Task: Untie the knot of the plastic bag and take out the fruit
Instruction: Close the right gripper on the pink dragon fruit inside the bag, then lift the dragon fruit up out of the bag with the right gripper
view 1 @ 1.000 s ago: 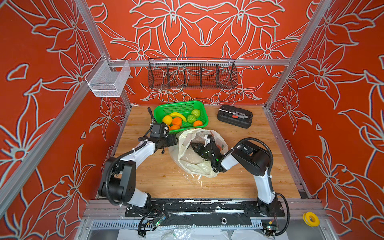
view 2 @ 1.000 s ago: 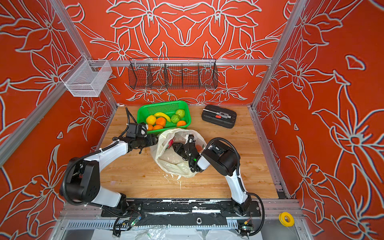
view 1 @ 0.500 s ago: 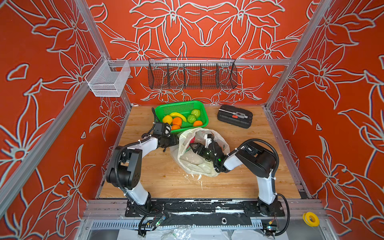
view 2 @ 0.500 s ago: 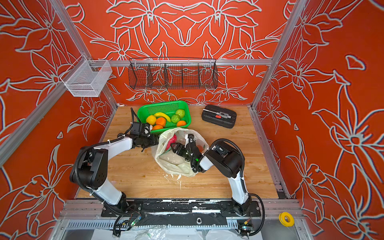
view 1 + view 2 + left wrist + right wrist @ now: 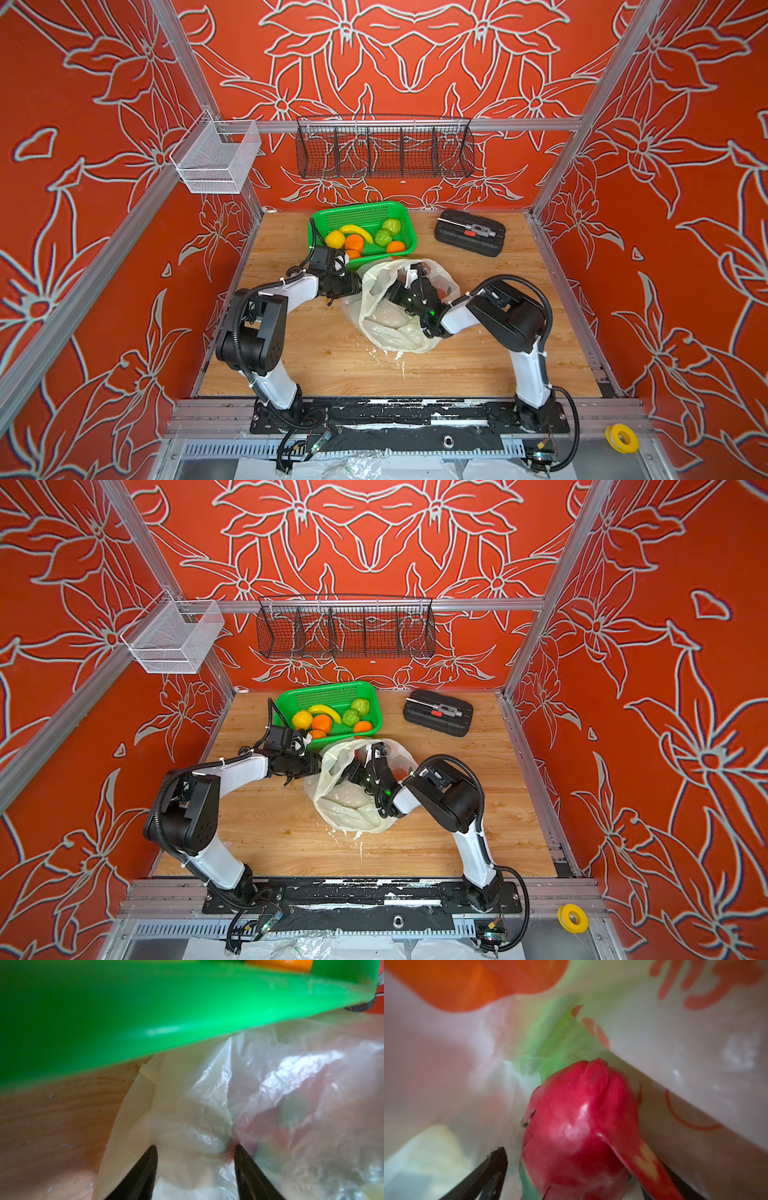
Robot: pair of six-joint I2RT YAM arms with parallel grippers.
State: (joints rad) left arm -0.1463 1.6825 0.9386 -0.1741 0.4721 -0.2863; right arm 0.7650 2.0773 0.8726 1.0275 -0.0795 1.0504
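Wooden table (image 5: 316, 357) in a red flowered booth: a dragon fruit (image 5: 579, 1109) was straddled inside the plastic bag (image 5: 390, 328) but not yet gripped.
The bag was seen lying open against the near wall of the green basket (image 5: 361, 212), in which the other fruit had already been gathered. The right gripper (image 5: 581, 1159) was spread wide around the dragon fruit, with a gap left at one finger. The left gripper (image 5: 195, 1147) was set half apart on the bag's film beside the basket; whether that film was truly pinched could not be told. If thin film were caught against the glossy, tapered skin as the jaws closed, the fruit could be squeezed out or the whole bag dragged along. If the film were let go, the mouth could be collapsed over the fruit, and the basket could be nudged by the pull.
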